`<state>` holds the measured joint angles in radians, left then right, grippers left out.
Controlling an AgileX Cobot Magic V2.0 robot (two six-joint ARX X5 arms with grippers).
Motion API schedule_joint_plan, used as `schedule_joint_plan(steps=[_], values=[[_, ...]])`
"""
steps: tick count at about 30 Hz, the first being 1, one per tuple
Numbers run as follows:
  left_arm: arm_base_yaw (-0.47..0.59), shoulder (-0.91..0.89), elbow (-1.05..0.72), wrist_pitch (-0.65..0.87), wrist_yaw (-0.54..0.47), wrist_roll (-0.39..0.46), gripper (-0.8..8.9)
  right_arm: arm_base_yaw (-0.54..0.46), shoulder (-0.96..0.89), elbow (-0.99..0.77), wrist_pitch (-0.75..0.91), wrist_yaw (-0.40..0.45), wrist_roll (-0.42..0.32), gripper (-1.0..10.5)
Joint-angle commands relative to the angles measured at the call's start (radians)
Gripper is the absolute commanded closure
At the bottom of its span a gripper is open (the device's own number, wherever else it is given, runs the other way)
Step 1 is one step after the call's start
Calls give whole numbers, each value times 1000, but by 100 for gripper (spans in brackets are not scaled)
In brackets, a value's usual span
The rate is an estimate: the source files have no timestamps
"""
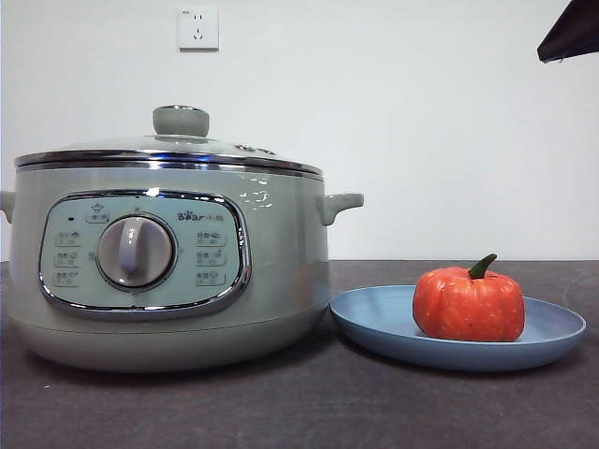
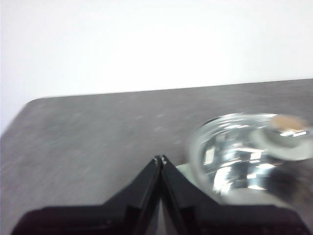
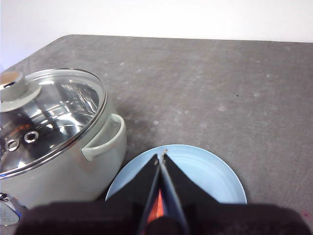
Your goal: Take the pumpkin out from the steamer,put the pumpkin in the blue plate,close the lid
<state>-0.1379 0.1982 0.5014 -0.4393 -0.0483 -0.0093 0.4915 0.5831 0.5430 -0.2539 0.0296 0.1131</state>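
Lid point(image 1: 168, 150) is seated on the steamer point(image 1: 168, 281) — chrome rim flush all round, pale knob on top. Steamer is seen at the left of the front view, control panel and grey dial point(image 1: 137, 251) facing the camera.

Pumpkin point(image 1: 469, 304) is found upright on the blue plate point(image 1: 374, 323), green stem up, toward the plate's right half in the front view. Plate sits on the dark table point(image 1: 299, 412) just beside the steamer's base, under its right side handle point(image 1: 339, 205); touching or not cannot be told.

Left gripper point(image 2: 161, 158): jaws pressed together, tips meeting, nothing held. It is held above the table with the lid's glass and knob seen close by, blurred, in its wrist view.

Right gripper point(image 3: 162, 155): jaws pressed together, nothing held. It is positioned above the blue plate; a sliver of orange is seen between the jaw bases, the pumpkin otherwise hidden behind them. Steamer with lid is seen beside the plate in that view, two small vent holes visible in the glass.

Only a black arm tip point(image 1: 569, 33) is shown at the top right corner of the front view — it belongs to the right arm. A wall socket point(image 1: 197, 28) is mounted on the white wall behind.
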Motion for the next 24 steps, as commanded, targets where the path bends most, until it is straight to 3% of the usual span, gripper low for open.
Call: schedule_joint_plan(steps=[1, 11, 24], values=[[79, -50, -94, 32, 13, -1, 816, 0, -1, -4, 6, 3, 9, 946], [217, -179, -366, 148, 58, -97, 816, 0, -1, -4, 6, 3, 9, 946], [232, -197, -475, 198, 82, -96, 816, 0, -1, -4, 5, 3, 9, 946]])
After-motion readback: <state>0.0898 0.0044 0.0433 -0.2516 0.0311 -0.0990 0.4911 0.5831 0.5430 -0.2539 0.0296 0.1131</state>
